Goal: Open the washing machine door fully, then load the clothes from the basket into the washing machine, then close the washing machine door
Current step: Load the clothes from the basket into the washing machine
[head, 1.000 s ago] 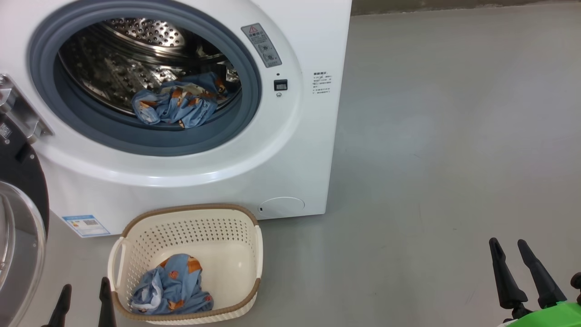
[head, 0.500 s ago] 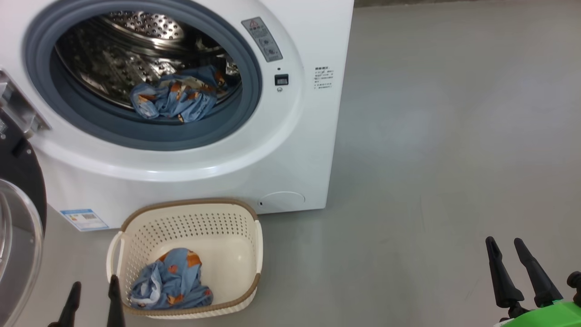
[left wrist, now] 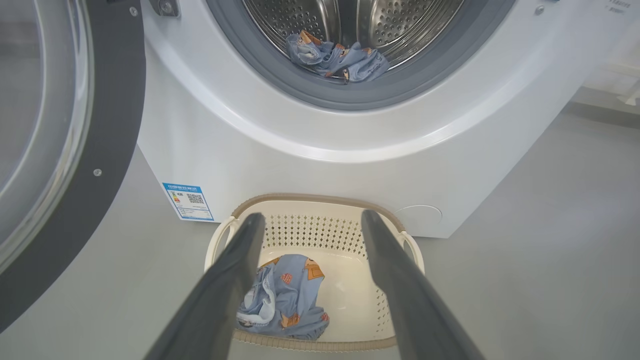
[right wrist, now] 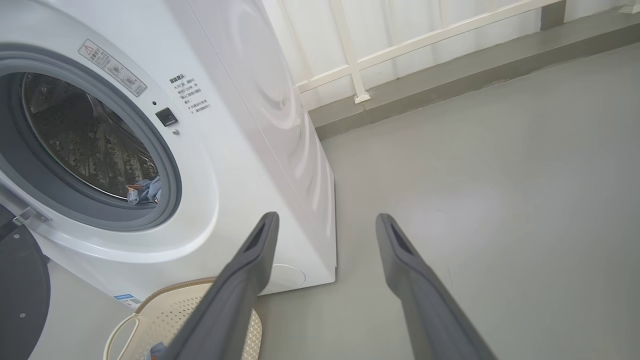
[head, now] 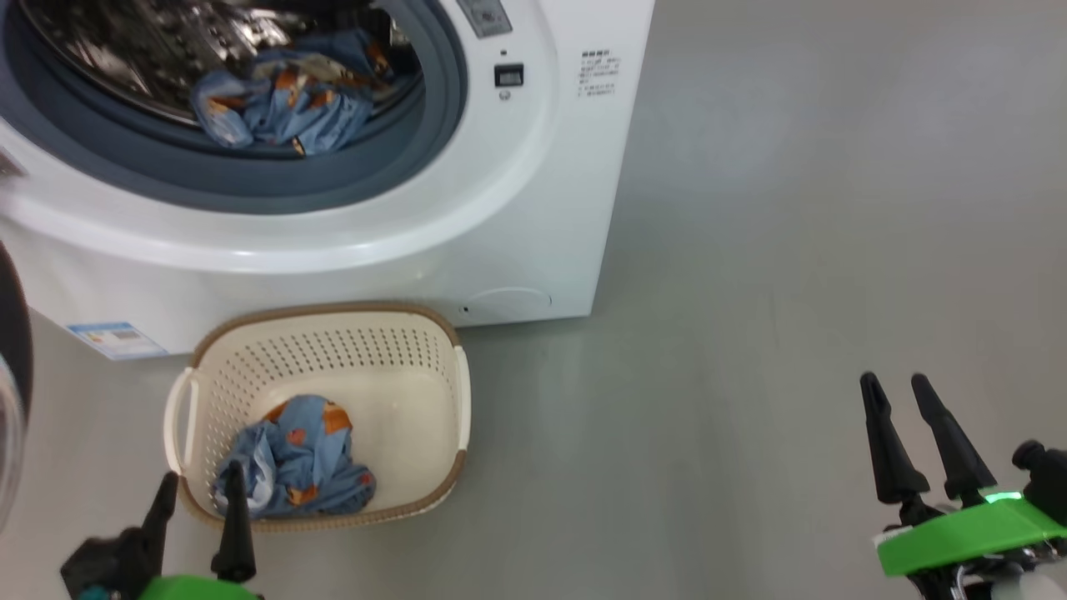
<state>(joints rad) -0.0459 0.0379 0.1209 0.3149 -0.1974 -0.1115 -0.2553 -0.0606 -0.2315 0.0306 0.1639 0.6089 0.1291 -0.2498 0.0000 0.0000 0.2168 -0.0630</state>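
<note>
The white washing machine (head: 517,208) stands with its washing machine door (left wrist: 100,125) swung wide open to the left. One bundle of blue bear-print clothes (head: 267,100) lies in the steel drum. Another bundle of clothes (head: 292,458) lies in the cream basket (head: 325,310) on the floor before the machine. My left gripper (head: 202,475) hangs open at the basket's near left corner, one fingertip over its rim. The left wrist view looks between the fingers of the left gripper (left wrist: 312,217) at the clothes (left wrist: 285,295) below. My right gripper (head: 892,381) is open and empty over bare floor, far right.
Grey floor (head: 750,292) stretches to the right of the machine. A low kerb with a white railing (right wrist: 360,65) runs behind it. The open door's black rim (head: 12,333) stands close to my left arm.
The head camera has tilted down, so the whole picture slid up. My left gripper has come rightward to the basket's near left corner. Both grippers stay open.
</note>
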